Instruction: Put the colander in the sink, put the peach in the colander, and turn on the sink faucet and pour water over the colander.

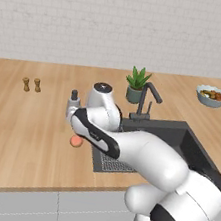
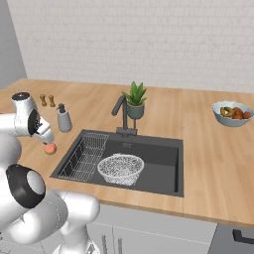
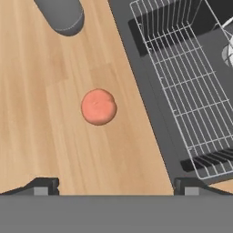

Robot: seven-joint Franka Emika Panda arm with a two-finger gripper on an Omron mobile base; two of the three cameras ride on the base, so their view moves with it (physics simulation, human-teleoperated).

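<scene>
The white-silver mesh colander (image 2: pixel 120 168) stands in the dark grey sink (image 2: pixel 161 166), right of the wire rack (image 2: pixel 87 156). The small orange-pink peach (image 2: pixel 50 148) lies on the wooden counter just left of the sink, below the soap dispenser. My gripper (image 2: pixel 47 140) hangs open directly above it, pointing down. In the hand view the peach (image 3: pixel 98 106) lies free on the wood between and beyond the wide-apart fingertips (image 3: pixel 43 185), with nothing touching it. The dark faucet (image 2: pixel 121 113) stands at the sink's back edge, and no water runs from it. In the left base view the arm hides part of the peach (image 1: pixel 76 141).
A grey soap dispenser (image 2: pixel 63 119) stands close behind the peach. Two small shakers (image 2: pixel 47 100) sit further back left. A potted plant (image 2: pixel 135 103) is behind the faucet. A grey-blue bowl of food (image 2: pixel 233 113) is at the far right.
</scene>
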